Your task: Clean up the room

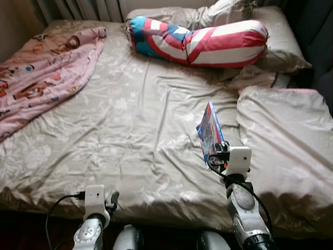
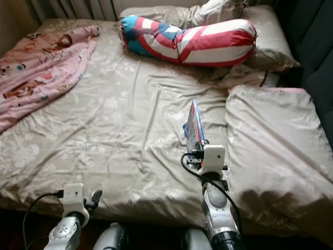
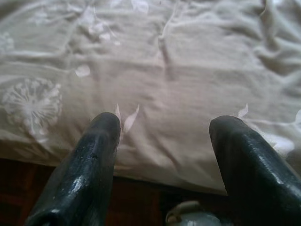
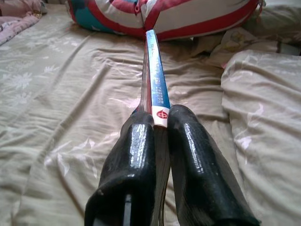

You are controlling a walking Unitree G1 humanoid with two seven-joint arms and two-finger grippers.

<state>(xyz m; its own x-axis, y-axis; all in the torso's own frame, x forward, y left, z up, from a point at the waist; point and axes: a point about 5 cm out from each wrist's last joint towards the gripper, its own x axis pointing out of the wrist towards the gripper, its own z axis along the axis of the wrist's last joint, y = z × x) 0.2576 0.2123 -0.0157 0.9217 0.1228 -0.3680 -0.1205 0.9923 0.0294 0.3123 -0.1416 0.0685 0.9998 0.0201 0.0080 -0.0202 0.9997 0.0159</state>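
Note:
My right gripper (image 1: 216,147) is shut on a thin blue book (image 1: 209,128), holding it on edge above the beige bed sheet (image 1: 135,120). In the right wrist view the book's blue spine (image 4: 156,80) runs out from between the two black fingers (image 4: 136,155). My left gripper (image 3: 164,127) stands open low at the bed's near edge, with nothing between its fingers (image 3: 94,155). Its wrist (image 1: 96,200) sits at the lower left in the head views.
A red, white and blue striped bolster (image 1: 200,41) lies across the head of the bed. A pink patterned blanket (image 1: 47,73) covers the far left. A beige pillow (image 1: 289,135) lies at the right, with more pillows (image 1: 281,47) behind it.

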